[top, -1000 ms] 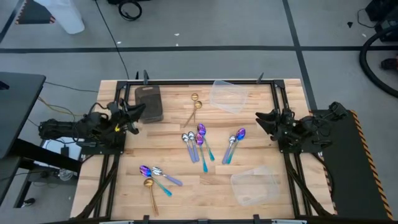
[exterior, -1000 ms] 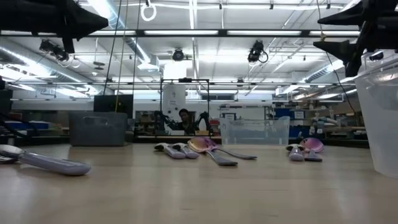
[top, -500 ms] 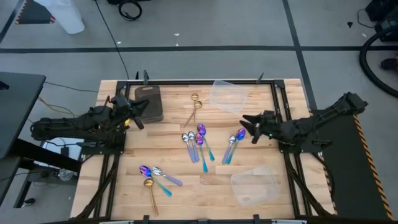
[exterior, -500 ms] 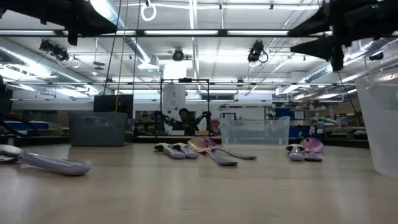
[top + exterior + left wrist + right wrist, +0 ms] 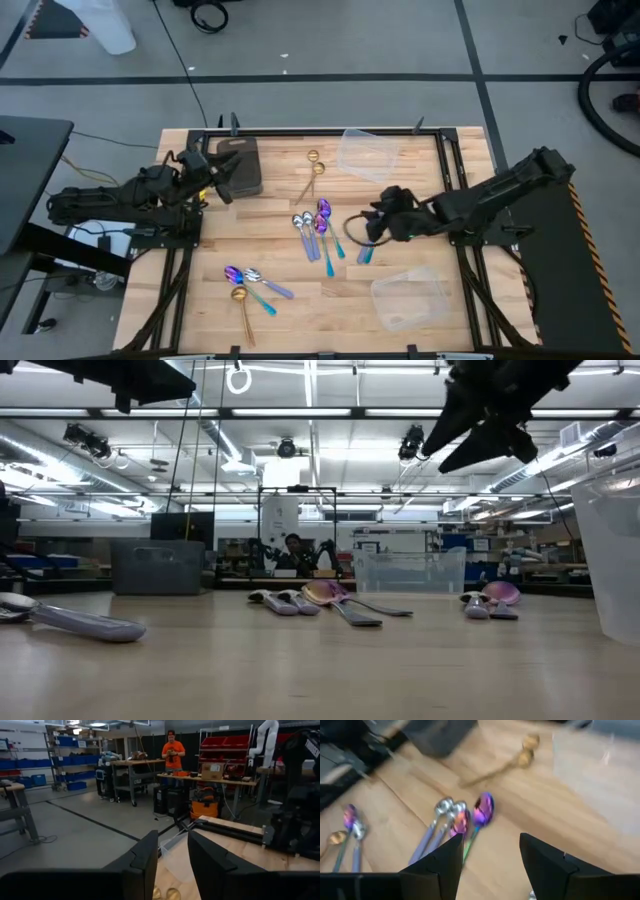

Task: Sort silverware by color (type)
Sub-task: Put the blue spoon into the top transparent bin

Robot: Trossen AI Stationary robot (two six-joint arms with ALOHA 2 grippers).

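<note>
Spoons lie flat on the wooden table [image 5: 200, 250]. A silver and purple-blue cluster [image 5: 318, 228] lies at the centre and shows in the right wrist view as spoons [image 5: 462, 817]. Two gold spoons [image 5: 313, 170] lie farther back. A mixed group [image 5: 248, 283] lies near the front left. My right gripper [image 5: 368, 230] hovers open, slanting down, above a teal-handled pair of spoons [image 5: 366, 252] right of centre. My left gripper [image 5: 228, 178] hovers open and level at the left edge of the dark grey tray [image 5: 242, 160]; in its own view the gripper [image 5: 172, 865] holds nothing.
One clear plastic container [image 5: 368, 153] stands at the far right of the table and another [image 5: 410, 298] at the near right. A dark frame [image 5: 300, 131] runs round the table's edges. In the left wrist view a person [image 5: 171, 752] stands far off in the room.
My right gripper has swung out from the table's right edge toward the centre, come down a little and tipped downward; it now hangs over the right-hand pair of spoons. My left gripper has risen a little by the tray. No spoon has moved.
</note>
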